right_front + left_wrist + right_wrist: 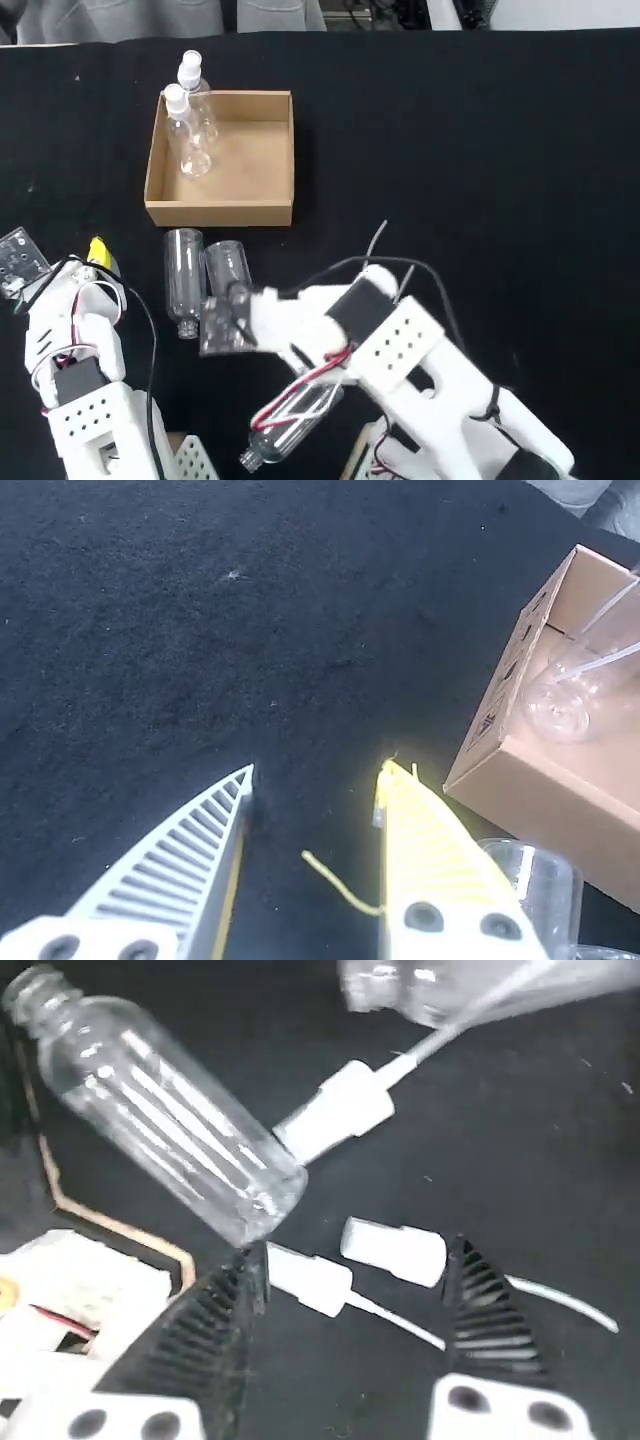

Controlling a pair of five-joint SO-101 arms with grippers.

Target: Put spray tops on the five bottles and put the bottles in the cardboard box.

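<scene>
While my right claw (357,1250) is hanging over the black table (480,150) with its fingers spread wide and holding nothing, one spray top (395,1250) is lying between them and a second top (310,1278) is lying just beside the dark finger. A third top (335,1120) is sitting a little farther out, touching the base of a bare bottle (150,1100) that is lying on its side. My left claw (318,770) is also gaping, empty, over bare cloth near the cardboard box (520,780).

Looking down from above, I am seeing the box in the upper left of the frame with two capped bottles (188,120) standing in its back left corner. A pair of uncapped bottles (183,275) is lying just below the box, and a third one (295,420) is lying at the lower middle, partly under the arm.

I am judging two of the five as finished; three are waiting for tops and then for boxing
</scene>
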